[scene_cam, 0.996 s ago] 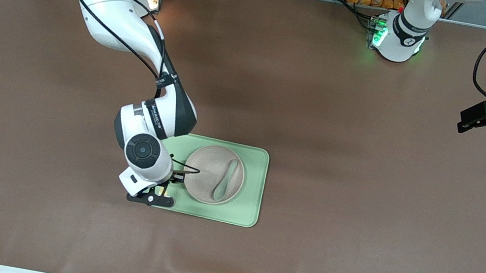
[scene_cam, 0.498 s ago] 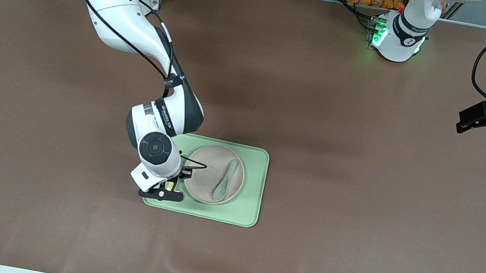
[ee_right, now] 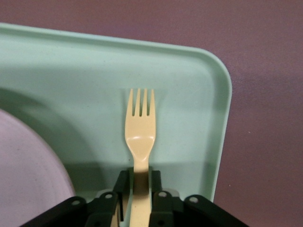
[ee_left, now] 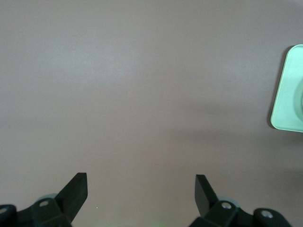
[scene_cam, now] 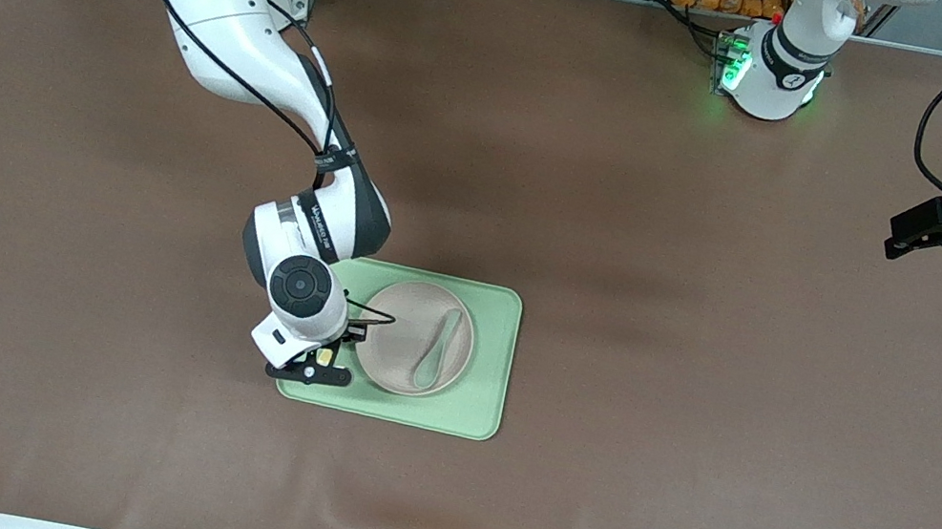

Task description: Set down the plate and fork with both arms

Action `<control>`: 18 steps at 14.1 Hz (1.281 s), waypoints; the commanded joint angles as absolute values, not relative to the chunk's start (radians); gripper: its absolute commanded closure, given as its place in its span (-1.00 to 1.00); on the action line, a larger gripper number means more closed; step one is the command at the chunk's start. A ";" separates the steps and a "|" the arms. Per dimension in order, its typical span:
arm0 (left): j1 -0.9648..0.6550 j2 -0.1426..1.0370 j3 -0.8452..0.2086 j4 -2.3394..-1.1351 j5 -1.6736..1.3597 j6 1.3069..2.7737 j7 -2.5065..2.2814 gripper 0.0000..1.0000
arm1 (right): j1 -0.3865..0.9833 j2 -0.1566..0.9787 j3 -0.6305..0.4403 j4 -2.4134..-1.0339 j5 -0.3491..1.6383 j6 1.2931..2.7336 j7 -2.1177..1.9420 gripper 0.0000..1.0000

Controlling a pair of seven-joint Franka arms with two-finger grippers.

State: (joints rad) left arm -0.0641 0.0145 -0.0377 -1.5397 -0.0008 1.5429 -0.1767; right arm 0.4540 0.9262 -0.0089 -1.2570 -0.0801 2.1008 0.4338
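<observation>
In the front view the right gripper (scene_cam: 327, 357) is down over the corner of the green tray (scene_cam: 481, 402) at the right arm's end, just beside the plate (scene_cam: 404, 340), which sits on the tray with a grey-green spoon (scene_cam: 436, 351) lying in it; the left gripper (scene_cam: 907, 237) waits up over bare counter (scene_cam: 705, 364) at the left arm's end, well apart from everything. The left wrist view shows that gripper's fingers (ee_left: 75, 189) spread open on nothing, with only a corner of the tray in sight. The right wrist view shows the fingers (ee_right: 156, 198) just opening around the handle of the fork (ee_right: 140, 125), its tines over the tray floor between the plate's rim and the tray's raised edge. To set it down well, I would lower it flat and level before letting go fully, keeping the tines off the rim. The strip is narrow, so a straight lift out looks safest; the open counter around the tray gives ample room to retreat.
</observation>
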 commanded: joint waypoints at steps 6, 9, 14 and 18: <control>-0.061 0.002 -0.040 -1.555 -0.005 1.557 -0.170 -1.00 | 0.396 0.825 0.017 -1.215 -0.087 1.950 0.423 -0.99; -0.061 0.000 -0.040 -1.557 -0.005 1.555 -0.170 -1.00 | 0.323 0.769 0.053 -1.181 -0.080 1.893 0.423 -1.00; -0.060 -0.002 -0.040 -1.554 -0.005 1.555 -0.170 -1.00 | 0.126 0.619 0.190 -1.187 -0.086 1.846 0.422 -1.00; -0.055 -0.009 -0.038 -1.552 -0.003 1.552 -0.169 -1.00 | 0.087 0.507 0.184 -1.187 -0.080 1.706 0.364 -1.00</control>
